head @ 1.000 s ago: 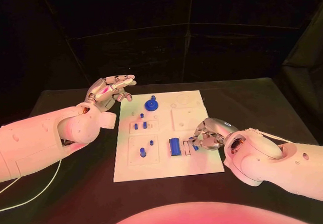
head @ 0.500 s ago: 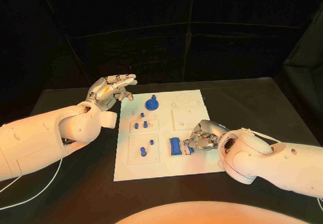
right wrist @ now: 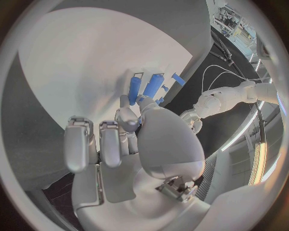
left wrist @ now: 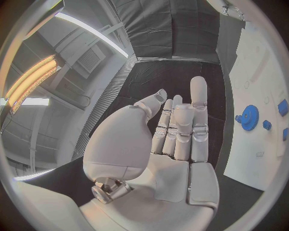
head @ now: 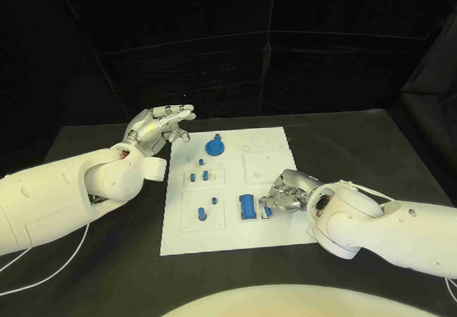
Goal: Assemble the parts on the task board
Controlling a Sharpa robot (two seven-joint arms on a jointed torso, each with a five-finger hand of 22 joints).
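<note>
The white task board (head: 277,230) lies mid-table. On it are a blue gear with a knob (head: 214,146), several small blue pegs (head: 193,178) and a blue block (head: 248,205). My right hand (head: 287,192) is held above the board just right of the block and pinches a small blue part (head: 267,210) between thumb and finger. The right wrist view shows that hand (right wrist: 141,139), with the small blue part at its fingertips and the blue block beside it. My left hand (head: 158,126) hovers off the board's far left corner, fingers apart, holding nothing. The left wrist view shows its palm (left wrist: 175,139), the board (left wrist: 259,62) and the gear (left wrist: 248,115).
The black table (head: 360,146) runs wide on both sides of the board. A thin white cable (head: 51,275) lies on the table's near left. Black curtains close off the back.
My right hand has shifted a little to the left, bringing the small blue part closer to the blue block. The left hand has barely moved.
</note>
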